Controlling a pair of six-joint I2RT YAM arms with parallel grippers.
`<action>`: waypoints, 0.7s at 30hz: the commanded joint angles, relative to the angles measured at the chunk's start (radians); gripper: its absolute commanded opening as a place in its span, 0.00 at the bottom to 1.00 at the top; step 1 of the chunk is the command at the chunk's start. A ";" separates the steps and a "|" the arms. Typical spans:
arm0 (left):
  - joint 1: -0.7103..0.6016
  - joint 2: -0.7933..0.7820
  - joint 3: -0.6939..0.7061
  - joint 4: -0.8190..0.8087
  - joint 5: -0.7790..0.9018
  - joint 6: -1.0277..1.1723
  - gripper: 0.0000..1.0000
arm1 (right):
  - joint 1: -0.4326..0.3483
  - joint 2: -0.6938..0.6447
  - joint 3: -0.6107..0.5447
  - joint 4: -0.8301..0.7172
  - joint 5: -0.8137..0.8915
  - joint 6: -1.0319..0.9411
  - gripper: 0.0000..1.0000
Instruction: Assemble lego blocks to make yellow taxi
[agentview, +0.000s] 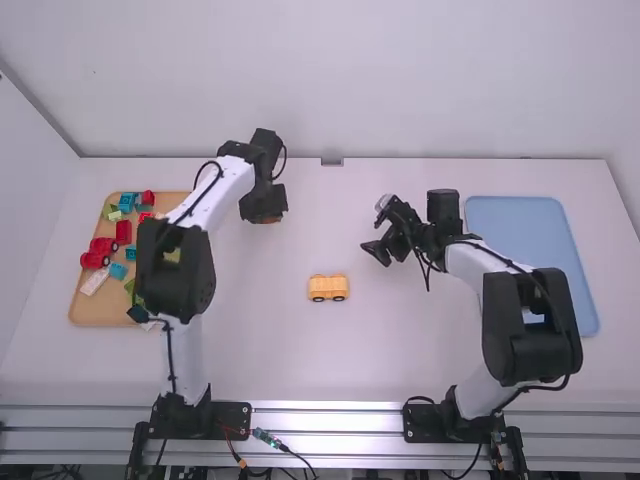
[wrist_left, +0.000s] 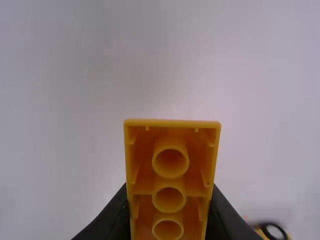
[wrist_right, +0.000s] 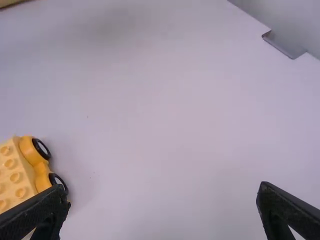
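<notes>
White tabletop (agentview: 400, 345) runs back to a pale wall (agentview: 300, 80), with a tan tray (agentview: 92, 312) of loose blocks (agentview: 123, 232) at the left of the high view and a blue tray (agentview: 510, 220) at the right. Near the middle of that frame sits the yellow wheeled base (agentview: 328, 288), its long axis lying left to right across the picture. Up and to the left of it is the left gripper (wrist_left: 169, 192), pinching a yellow-orange block (wrist_left: 142, 175) between its two fingers; the left wrist view looks onto the block's hollow underside and its row of tubes. From that gripper, then, the base lies toward the lower right of the high view. The right gripper (wrist_right: 163, 190) has its fingers spread with nothing between them, up and to the right of the base and, as the high view shows it, the nearer of the two. The step in hand looks to be seating the block on the base's studs. That would call for bringing it down and rightward in the frame, and lining its tubes up with the studs; a skewed press could shove the base along or tip it.
</notes>
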 joint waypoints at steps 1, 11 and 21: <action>-0.027 -0.199 -0.146 0.078 0.159 0.134 0.02 | -0.016 -0.024 0.015 0.013 -0.095 0.001 0.99; 0.000 -0.460 -0.512 0.242 0.686 0.426 0.16 | -0.005 -0.024 0.015 0.034 -0.404 -0.232 0.99; -0.001 -0.448 -0.581 0.249 0.868 0.722 0.04 | -0.005 -0.024 0.015 0.280 -0.784 0.252 0.99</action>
